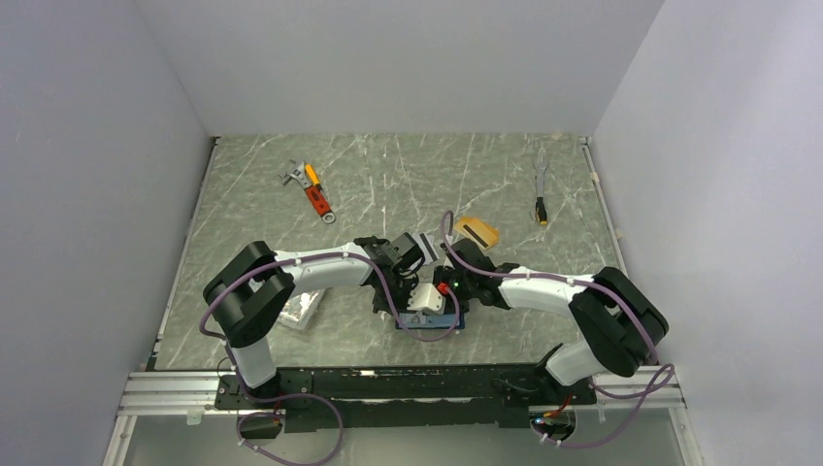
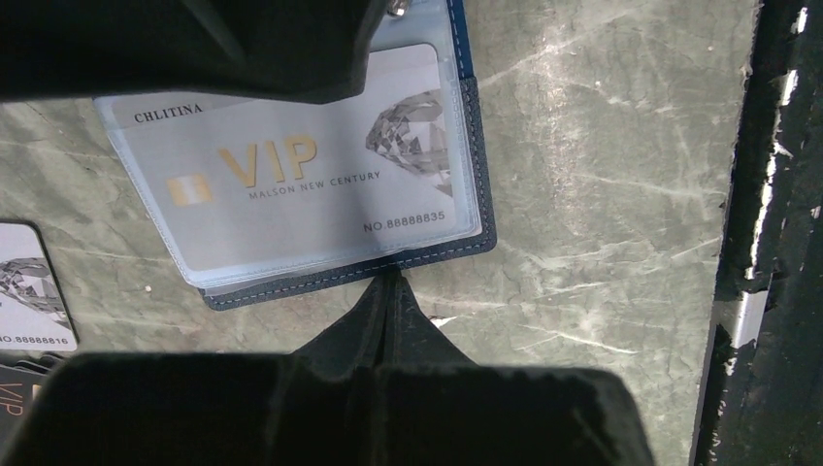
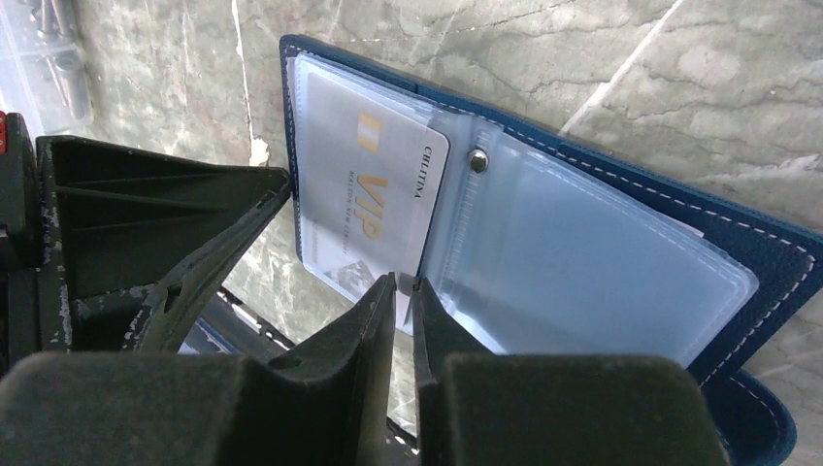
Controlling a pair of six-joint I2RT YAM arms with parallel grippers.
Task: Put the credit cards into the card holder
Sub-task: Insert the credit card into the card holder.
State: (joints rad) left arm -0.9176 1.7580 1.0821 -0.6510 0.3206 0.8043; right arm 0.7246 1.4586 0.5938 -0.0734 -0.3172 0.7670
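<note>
The navy card holder [image 3: 738,233] lies open on the marble between the two arms [image 1: 434,327]. A silver-white VIP credit card [image 3: 374,194] sits partly inside one of its clear sleeves [image 2: 291,184]. My right gripper [image 3: 403,283] is slightly open at that card's lower corner. The left gripper [image 2: 388,277] is shut on nothing, its tips resting against the holder's stitched edge [image 2: 480,194]. A second silver-white card [image 2: 24,282] lies on the table left of the holder, with a black card [image 2: 15,398] beside it. The orange-gold card [image 1: 477,231] lies farther back.
A clear plastic box of small parts [image 1: 301,309] sits by the left arm. An orange-handled wrench [image 1: 312,189] lies at the back left and another tool [image 1: 541,184] at the back right. The black rail [image 2: 776,243] runs along the table's near edge.
</note>
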